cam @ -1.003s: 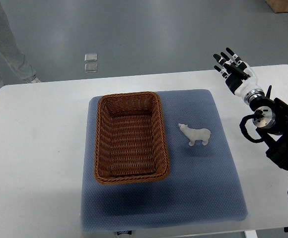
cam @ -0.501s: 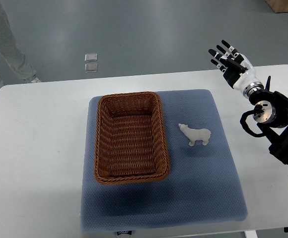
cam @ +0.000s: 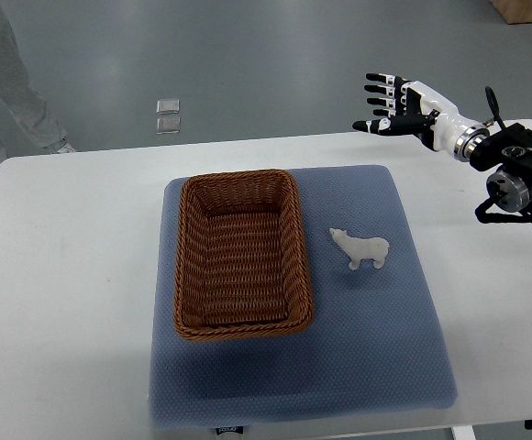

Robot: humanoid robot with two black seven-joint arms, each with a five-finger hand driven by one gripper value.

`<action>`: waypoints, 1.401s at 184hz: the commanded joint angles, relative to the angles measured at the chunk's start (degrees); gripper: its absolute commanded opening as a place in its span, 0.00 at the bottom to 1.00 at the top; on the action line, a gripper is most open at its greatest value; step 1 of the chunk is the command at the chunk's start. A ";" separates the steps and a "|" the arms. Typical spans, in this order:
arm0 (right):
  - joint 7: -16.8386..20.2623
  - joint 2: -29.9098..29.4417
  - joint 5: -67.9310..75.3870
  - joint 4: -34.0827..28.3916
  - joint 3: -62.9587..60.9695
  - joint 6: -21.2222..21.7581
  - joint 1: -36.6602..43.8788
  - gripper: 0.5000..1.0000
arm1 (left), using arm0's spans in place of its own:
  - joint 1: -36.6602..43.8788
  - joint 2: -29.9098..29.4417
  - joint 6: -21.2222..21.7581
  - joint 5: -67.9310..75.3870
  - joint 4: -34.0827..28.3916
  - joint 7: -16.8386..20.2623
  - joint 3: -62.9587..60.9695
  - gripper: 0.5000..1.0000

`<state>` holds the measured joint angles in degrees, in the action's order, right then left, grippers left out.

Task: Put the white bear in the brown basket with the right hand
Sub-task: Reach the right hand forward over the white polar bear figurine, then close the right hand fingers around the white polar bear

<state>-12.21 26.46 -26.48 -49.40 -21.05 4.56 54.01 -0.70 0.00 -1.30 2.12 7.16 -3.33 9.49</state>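
White-furred toy bear (cam: pixel 361 248) is being left standing on the blue-grey padded mat (cam: pixel 404 339), just right of the empty brown wicker basket (cam: pixel 240 254), while the right hand (cam: pixel 396 104) is being held empty and spread at the far right, so a downward reach is being called for.

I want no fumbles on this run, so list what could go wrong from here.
1. The white bear is small and stands on thin legs; a right hand coming down with fingers spread may tip it or push it along the blue mat.
2. The bear stands close to the brown basket; a low carry could catch the rim.
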 commanded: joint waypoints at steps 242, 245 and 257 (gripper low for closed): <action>5.88 7.03 -29.42 -16.69 27.90 13.20 14.90 0.84 | 0.00 0.00 -0.02 -0.01 -0.04 -0.01 0.00 1.00; 5.88 7.03 -29.42 -16.60 27.90 13.11 14.72 0.84 | 0.00 0.00 -0.02 -0.01 -0.04 -0.01 0.00 1.00; 5.97 6.94 -29.59 -16.60 27.90 12.93 13.93 0.84 | 0.00 0.00 0.06 -0.01 -0.04 -0.01 0.00 1.00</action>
<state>-6.72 33.62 -55.89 -66.27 6.86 18.00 69.12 -0.70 0.00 -1.32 2.11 7.14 -3.35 9.49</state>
